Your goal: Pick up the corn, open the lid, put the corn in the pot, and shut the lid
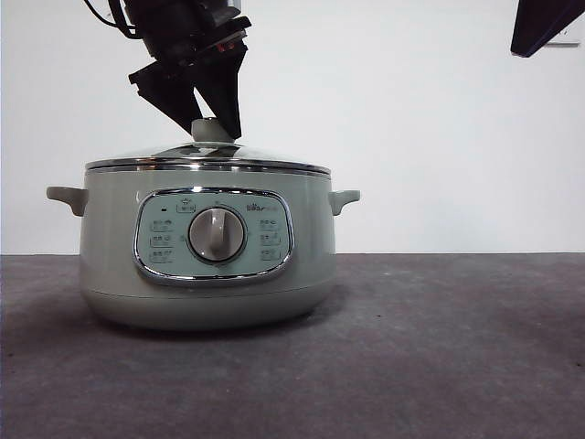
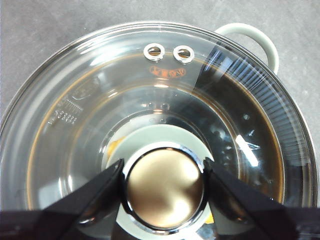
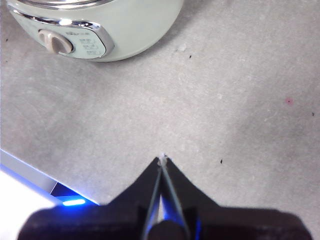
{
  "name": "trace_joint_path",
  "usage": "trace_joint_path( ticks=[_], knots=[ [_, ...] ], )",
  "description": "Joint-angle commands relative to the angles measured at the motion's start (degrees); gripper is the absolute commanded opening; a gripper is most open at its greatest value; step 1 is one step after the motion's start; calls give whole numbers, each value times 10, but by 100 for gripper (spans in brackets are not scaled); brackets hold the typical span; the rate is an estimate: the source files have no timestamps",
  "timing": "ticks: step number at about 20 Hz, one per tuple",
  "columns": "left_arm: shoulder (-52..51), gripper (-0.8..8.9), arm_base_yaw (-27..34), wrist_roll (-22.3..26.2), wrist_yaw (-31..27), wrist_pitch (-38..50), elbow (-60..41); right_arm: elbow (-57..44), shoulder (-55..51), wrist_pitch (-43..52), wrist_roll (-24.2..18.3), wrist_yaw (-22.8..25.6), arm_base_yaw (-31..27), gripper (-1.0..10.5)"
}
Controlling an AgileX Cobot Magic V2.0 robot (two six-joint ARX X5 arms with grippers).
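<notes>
Left end effector (image 2: pixel 164 187) clamps the lid (image 2: pixel 75 125) knob at the pot's (image 1: pixel 110 265) twelve o'clock; releasing off-centre could skew the lid.

I see sage-green pot (image 1: pixel 110 247) upright on grey surface, dial facing front. Glass lid (image 2: pixel 75 125) seated on rim, closed. Yellow-orange bit of corn (image 2: pixel 114 145) glimpsed inside, beside knob (image 2: pixel 165 187).

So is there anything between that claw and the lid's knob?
Nothing visible. The left gripper has a jaw on each side of the knob, with the lid sitting on the pot. The jaws press the knob.
</notes>
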Motion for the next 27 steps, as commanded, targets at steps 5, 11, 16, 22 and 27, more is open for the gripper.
trace_joint_path(
  ticks=[5,11,16,22,27],
  knots=[
    [3,607,2,-10,-2,12,-5,-5,0,3,-9,0,0,-16],
    [-75,606,2,-12,-2,-2,-5,-5,0,3,-9,1,0,-16],
    [-165,420,2,-31,-2,-90,-5,-5,0,3,-8,38,0,-16],
    [-262,-5,2,-32,-2,-178,-5,-5,0,4,-8,38,0,-16],
    [-313,-4,2,-94,-1,-180,-5,-5,0,4,-8,38,0,-16]
  ],
)
